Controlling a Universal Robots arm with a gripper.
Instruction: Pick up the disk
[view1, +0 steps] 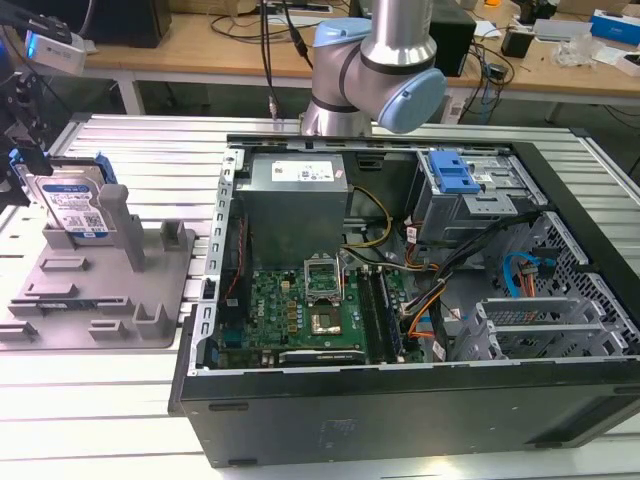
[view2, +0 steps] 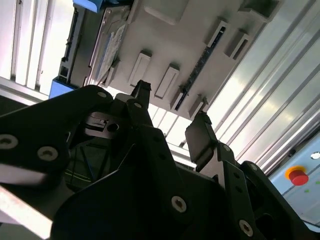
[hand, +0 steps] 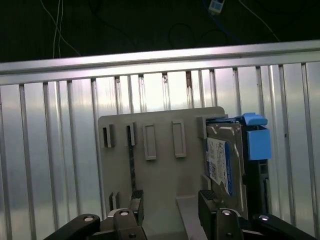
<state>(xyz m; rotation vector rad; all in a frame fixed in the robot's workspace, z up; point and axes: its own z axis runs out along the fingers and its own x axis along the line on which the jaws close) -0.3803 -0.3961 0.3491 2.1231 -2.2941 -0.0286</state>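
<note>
Evidently set up for an easy pinch, the disk (hand: 225, 165) stands on edge, propped by posts at one corner of the grey fixture (hand: 160, 170) on the slatted counter (hand: 50, 150). The gripper (hand: 171, 202) hovers over the fixture, its fingers (hand: 209, 207) spread wide and empty. The disk sits just outside them.

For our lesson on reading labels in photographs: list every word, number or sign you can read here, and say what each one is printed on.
No text here can be read.
White-and-blue label on the disk, seen in the exterior and first wrist views: print too small to read.
White sticker on the power supply in the computer case: print too small to read.
</note>
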